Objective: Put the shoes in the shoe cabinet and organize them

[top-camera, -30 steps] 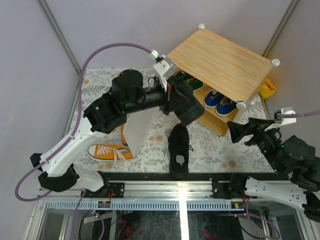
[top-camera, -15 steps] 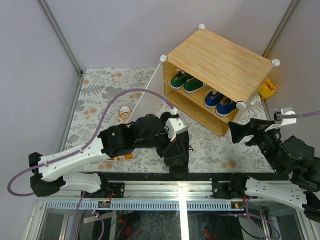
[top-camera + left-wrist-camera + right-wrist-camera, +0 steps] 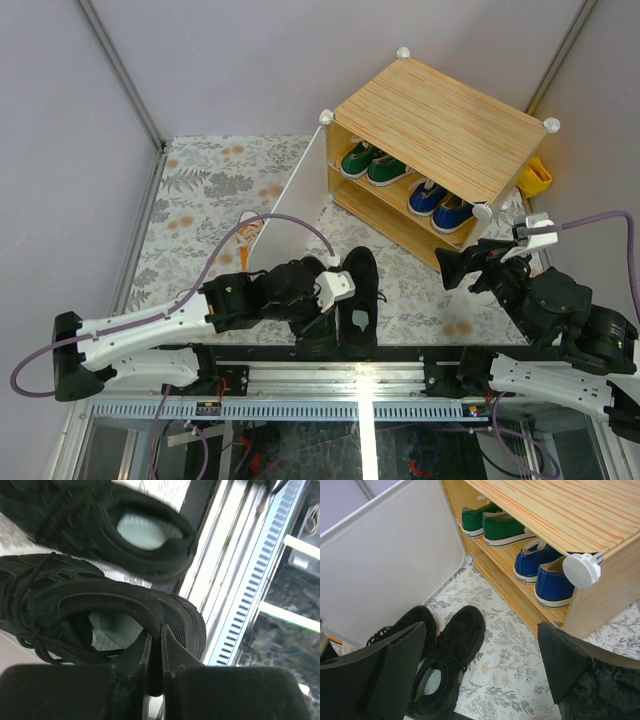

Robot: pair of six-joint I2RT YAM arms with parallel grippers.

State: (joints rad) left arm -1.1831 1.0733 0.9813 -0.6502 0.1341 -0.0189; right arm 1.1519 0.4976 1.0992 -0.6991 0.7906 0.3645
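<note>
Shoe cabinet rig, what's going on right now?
The left gripper has its fingers pinched on the heel collar of one black shoe at the near edge of the table, beside its mate. The right gripper hangs open and empty near the cabinet. The green pair sits on the upper shelf, the blue pair beside it. The door is open.

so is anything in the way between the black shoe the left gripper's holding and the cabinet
The second black shoe lies on the mat between the gripped black shoe and the cabinet opening. The open door stands left of that path.
</note>
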